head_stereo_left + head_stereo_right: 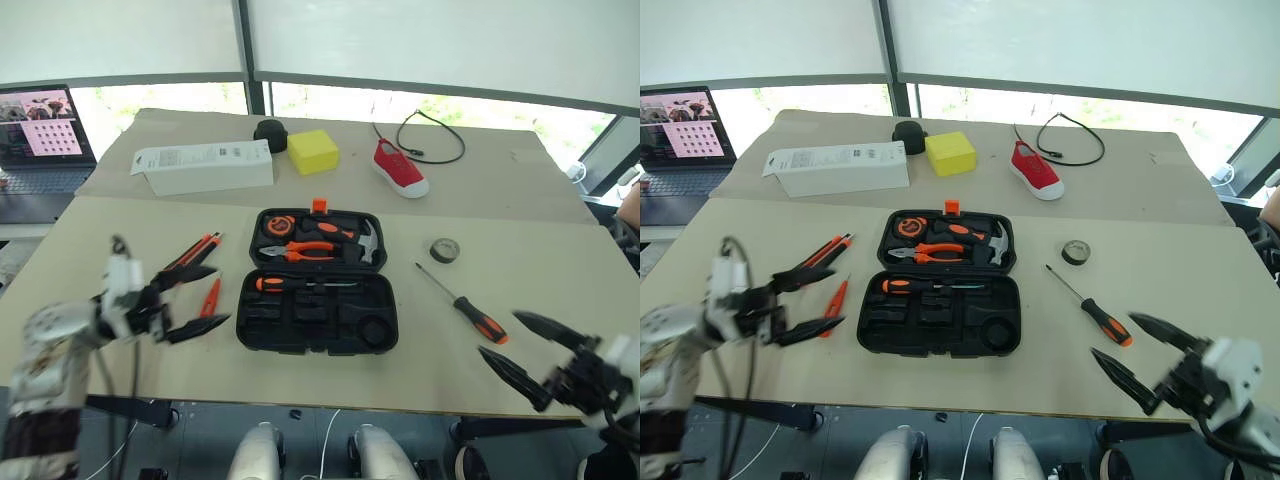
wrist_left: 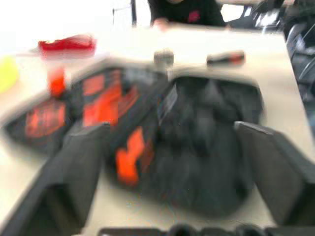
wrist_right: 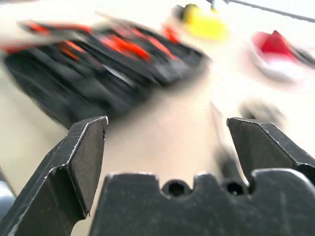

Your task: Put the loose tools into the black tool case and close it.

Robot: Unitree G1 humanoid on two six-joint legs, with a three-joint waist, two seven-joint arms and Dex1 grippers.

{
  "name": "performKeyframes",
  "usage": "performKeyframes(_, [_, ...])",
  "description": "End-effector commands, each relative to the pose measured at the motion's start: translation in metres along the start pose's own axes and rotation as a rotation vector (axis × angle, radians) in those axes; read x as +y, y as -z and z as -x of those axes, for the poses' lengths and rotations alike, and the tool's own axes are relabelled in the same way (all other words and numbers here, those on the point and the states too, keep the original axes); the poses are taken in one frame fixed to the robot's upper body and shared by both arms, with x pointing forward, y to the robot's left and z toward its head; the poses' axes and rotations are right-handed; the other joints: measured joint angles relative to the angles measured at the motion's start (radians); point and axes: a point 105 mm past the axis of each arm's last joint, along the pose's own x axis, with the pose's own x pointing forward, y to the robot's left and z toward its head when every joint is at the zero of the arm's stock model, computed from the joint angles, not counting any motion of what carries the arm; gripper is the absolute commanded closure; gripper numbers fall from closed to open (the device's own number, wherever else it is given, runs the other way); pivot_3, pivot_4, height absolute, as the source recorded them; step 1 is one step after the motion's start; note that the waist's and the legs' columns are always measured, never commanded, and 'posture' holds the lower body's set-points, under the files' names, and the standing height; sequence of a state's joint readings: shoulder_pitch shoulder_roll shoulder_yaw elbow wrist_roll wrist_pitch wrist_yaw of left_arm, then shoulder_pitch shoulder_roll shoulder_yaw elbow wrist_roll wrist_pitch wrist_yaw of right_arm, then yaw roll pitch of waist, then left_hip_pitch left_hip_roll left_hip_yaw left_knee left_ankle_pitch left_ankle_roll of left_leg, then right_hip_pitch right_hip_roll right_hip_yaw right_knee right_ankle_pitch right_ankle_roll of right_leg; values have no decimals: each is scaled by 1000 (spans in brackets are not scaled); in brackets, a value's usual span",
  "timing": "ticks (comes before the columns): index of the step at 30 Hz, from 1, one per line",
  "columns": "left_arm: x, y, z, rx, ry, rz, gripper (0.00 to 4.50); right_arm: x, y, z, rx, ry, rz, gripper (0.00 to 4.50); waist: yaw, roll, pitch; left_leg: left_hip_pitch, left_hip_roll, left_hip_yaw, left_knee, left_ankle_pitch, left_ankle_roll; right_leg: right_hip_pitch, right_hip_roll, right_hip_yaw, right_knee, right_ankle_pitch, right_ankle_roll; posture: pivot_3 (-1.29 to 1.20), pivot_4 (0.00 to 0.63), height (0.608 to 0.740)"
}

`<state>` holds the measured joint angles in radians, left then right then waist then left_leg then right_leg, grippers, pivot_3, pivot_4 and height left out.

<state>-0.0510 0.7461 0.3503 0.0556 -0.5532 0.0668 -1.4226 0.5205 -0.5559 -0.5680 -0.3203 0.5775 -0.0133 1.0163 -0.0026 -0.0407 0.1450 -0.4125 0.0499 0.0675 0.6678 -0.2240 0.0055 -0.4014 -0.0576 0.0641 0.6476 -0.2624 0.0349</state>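
Observation:
The black tool case (image 1: 243,312) lies open at the table's middle. Pliers, a hammer and a tape measure sit in its far half, and an orange-and-black screwdriver (image 1: 276,284) in its near half. Another screwdriver (image 1: 467,306) and a dark tape roll (image 1: 445,250) lie right of the case. A utility knife (image 1: 190,255) and a slim orange tester screwdriver (image 1: 211,297) lie on its left. My left gripper (image 1: 222,294) is open beside the tester, pointing at the case. My right gripper (image 1: 498,333) is open, just near of the right screwdriver, with nothing in it.
At the back stand a white box (image 1: 205,165), a small black round object (image 1: 270,133), a yellow block (image 1: 313,150), a red shoe (image 1: 400,168) and a looped cable (image 1: 432,135). A laptop (image 1: 40,135) sits far left. A person (image 2: 187,12) is at the table's right end.

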Motion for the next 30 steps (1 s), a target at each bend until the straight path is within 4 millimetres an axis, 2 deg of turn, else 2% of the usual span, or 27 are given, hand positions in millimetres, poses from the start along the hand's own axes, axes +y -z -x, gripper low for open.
performKeyframes(1, [-5,-14,28,24,-41,-65,15,1,13,26,72,23,39,0,6,1,0,1,0,0,0,0,0,1,-1,0,0,0,0,0,150,740])
performKeyframes(4, [-20,-4,44,72,-35,-12,15,1,30,45,137,78,-2,0,4,1,0,5,2,0,0,0,0,3,-3,1,-1,-3,-3,0,150,740])
performKeyframes(7, [-26,-2,45,68,-20,16,15,1,28,43,136,75,-3,0,3,2,0,8,2,-1,-2,0,0,5,-4,2,-1,-7,-8,0,150,740])
performKeyframes(10, [-31,-6,31,17,0,23,15,-11,10,21,103,52,13,0,1,2,0,9,3,-1,-2,-2,-2,5,-3,2,-1,-7,-8,0,150,740])
performKeyframes(14, [-41,-19,3,-73,67,48,15,-27,2,-12,207,13,-11,0,-7,4,-1,9,2,0,-2,-1,-1,5,-4,5,0,-5,-7,0,150,740])
performKeyframes(18, [-58,-23,-16,-109,137,90,15,-44,5,-38,352,-9,4,0,-10,4,-1,8,1,0,-3,0,0,4,-2,5,-1,-2,-1,0,150,740])
performKeyframes(22, [-62,-27,-26,-136,143,72,15,-43,11,-58,420,-67,-23,0,-9,4,-1,6,0,0,-4,0,0,2,0,4,-1,-2,-1,0,150,740])
performKeyframes(27, [-61,-31,-30,-145,145,49,15,-53,28,-74,497,-20,-43,0,-7,3,-1,5,-1,1,-4,0,0,2,0,4,-1,-2,-1,0,150,740])
performKeyframes(30, [-58,-34,-30,-149,139,41,0,-52,38,-76,534,-32,-30,805,-7,3,-1,5,-1,2,-4,0,0,2,0,4,-1,-2,0,0,150,740])
